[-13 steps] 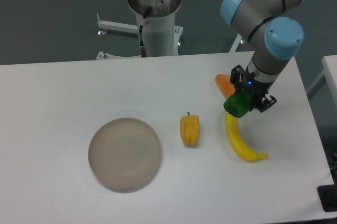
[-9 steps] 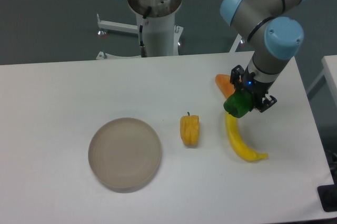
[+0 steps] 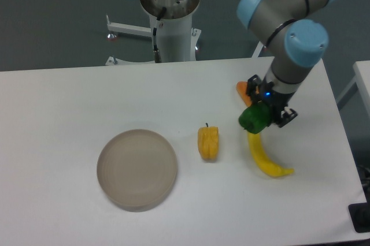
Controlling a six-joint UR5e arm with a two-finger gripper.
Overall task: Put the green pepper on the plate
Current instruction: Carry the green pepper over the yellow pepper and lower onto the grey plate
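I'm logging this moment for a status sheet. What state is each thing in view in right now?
gripper: shut on the green pepper
green pepper: held, over the banana's upper end
plate: empty, flat on the table
yellow pepper: resting on the table, stem up
banana: lying on the table
orange vegetable: on the table, mostly hidden behind the gripper

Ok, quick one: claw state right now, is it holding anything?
Claw: closed on the green pepper, held near the banana's upper end.
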